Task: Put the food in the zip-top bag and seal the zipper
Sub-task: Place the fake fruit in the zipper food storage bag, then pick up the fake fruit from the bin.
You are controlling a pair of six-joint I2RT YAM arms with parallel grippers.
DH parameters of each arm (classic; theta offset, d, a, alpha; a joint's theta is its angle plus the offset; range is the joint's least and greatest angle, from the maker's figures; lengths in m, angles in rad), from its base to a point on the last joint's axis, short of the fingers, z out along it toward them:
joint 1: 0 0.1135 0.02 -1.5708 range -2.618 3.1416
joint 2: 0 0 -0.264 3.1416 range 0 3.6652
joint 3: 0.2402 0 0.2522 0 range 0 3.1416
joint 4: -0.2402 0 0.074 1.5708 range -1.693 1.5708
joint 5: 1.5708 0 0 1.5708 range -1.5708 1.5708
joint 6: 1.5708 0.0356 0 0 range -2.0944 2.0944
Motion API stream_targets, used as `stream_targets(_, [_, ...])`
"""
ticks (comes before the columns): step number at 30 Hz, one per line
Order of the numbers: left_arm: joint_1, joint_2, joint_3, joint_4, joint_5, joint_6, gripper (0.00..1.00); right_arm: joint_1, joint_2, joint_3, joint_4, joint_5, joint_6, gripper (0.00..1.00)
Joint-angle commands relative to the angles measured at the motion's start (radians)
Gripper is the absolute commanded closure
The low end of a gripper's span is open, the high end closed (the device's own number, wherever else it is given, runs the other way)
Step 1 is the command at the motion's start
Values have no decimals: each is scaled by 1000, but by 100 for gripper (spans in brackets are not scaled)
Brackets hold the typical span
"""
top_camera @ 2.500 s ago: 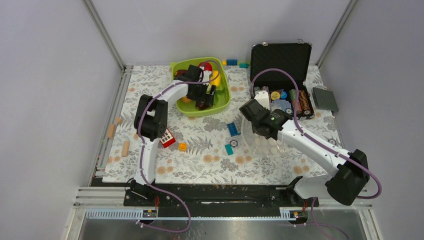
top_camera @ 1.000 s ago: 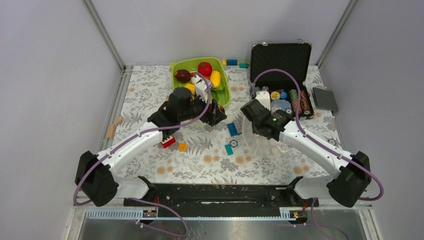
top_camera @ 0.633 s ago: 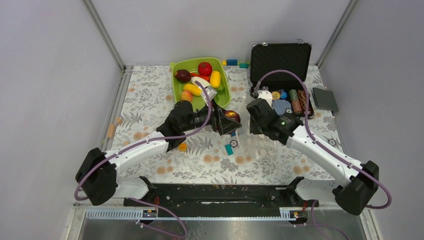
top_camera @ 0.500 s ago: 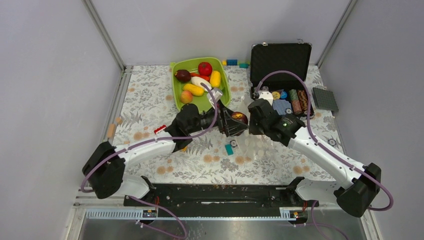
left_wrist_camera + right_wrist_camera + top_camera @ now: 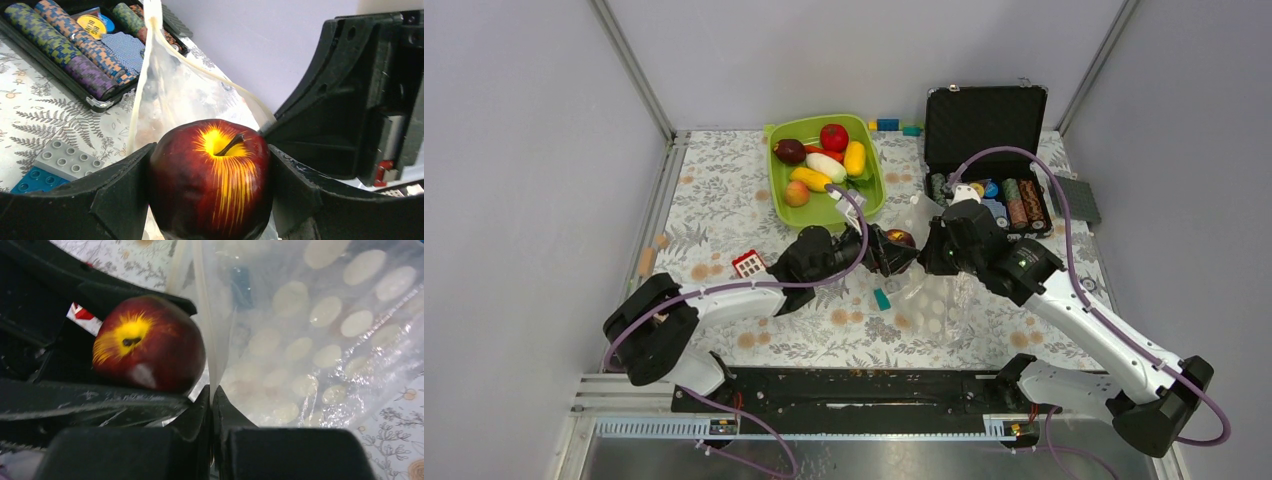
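My left gripper (image 5: pixel 896 247) is shut on a dark red toy apple (image 5: pixel 210 180) with a yellow top and holds it right at the mouth of the clear zip-top bag (image 5: pixel 934 290). The apple also shows in the right wrist view (image 5: pixel 150 351) and the top view (image 5: pixel 901 238). My right gripper (image 5: pixel 212 395) is shut on the bag's mouth edge with the zipper strip (image 5: pixel 204 315) and holds it lifted. The bag (image 5: pixel 175 95) hangs open behind the apple. More toy food lies in the lime-green tray (image 5: pixel 874 195): a red piece (image 5: pixel 833 137), maroon (image 5: pixel 789 151), yellow (image 5: pixel 855 158), white (image 5: pixel 827 166), peach (image 5: pixel 797 193).
An open black case (image 5: pixel 984 120) with striped poker chips (image 5: pixel 1014 205) stands at the back right, a grey baseplate (image 5: pixel 1079 198) beside it. Loose building blocks lie on the floral cloth: a red-white one (image 5: pixel 748 264), a teal one (image 5: pixel 882 298), small ones at the back (image 5: pixel 889 124).
My left arm has carried the apple from the tray rightward to the bag's mouth. My right gripper has lifted the bag's edge and shifted left.
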Motion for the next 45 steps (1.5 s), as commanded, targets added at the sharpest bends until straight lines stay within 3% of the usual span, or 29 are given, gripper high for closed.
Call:
stream_targets(1, [-17, -35, -6, 51, -120, 22, 82, 3, -21, 34, 37, -89, 7, 100])
stream_targets(4, [-18, -44, 0, 18, -119, 23, 60, 3, -22, 31, 38, -87, 8, 100])
stream_targets(6, [-19, -53, 12, -19, -96, 24, 37, 3, -18, 28, 37, -81, 12, 100])
stream_targets(9, [-19, -72, 32, -73, -52, 32, 20, 1, -10, 26, 31, -63, 12, 100])
stream_targets(11, [-19, -84, 53, -125, -7, 45, 3, 0, -7, 25, 30, -49, 10, 100])
stream_targets(17, [-19, -105, 127, -276, 86, 59, 1, -14, 4, 26, 30, -50, 15, 100])
stream_targets(23, [-19, -196, 134, -357, 85, 76, 1, -50, 5, 16, 30, -82, 27, 100])
stream_targets(29, [-16, -309, 196, -645, -217, 153, 1, -108, -2, -2, 28, -105, 5, 100])
stream_targets(32, [22, -275, 265, -805, -383, 163, 1, -136, -6, -13, 27, -99, -19, 100])
stream_targets(34, [86, -230, 319, -886, -400, 163, 1, -151, -3, -16, 19, -86, -31, 100])
stream_targets(39, [290, -42, 444, -882, -265, 288, 1, -170, 17, -23, 13, -79, -56, 100])
stream_targets(42, [410, 120, 573, -882, -40, 402, 1, -180, 38, -21, 15, -99, -73, 100])
stream_targets(45, [516, 257, 736, -985, 14, 452, 1, -188, 46, -28, 15, -116, -82, 100])
